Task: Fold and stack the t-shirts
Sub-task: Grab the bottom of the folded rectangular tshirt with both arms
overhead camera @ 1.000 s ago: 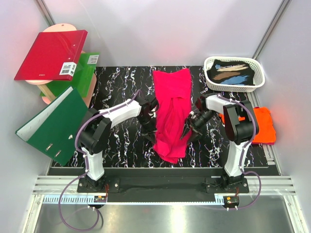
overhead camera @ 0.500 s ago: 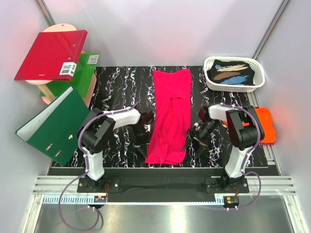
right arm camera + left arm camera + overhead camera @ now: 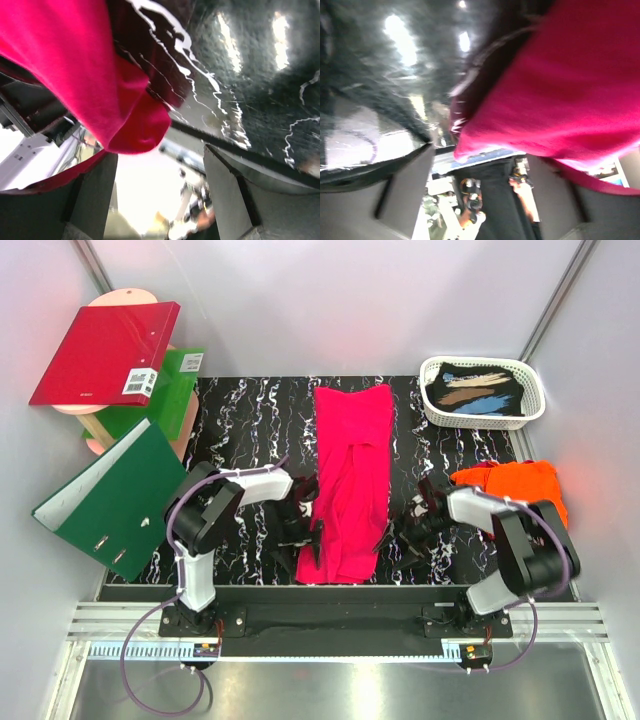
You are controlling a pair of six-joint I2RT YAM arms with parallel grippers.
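The left gripper (image 3: 306,540) sits low at the near-left hem of the long magenta-pink cloth t-shirt (image 3: 350,480), jaws spread apart and pinching nothing. A loose fold hangs against one finger and could snag as the arm lifts, dragging the strip askew. The shirt lies lengthwise mid-way across the black marbled tabletop (image 3: 240,420). The right gripper (image 3: 400,530), also spread wide at the near-right hem, carries the same risk. The folded bright orange t-shirt (image 3: 515,485) lies at the right edge, where an elbow might nudge it.
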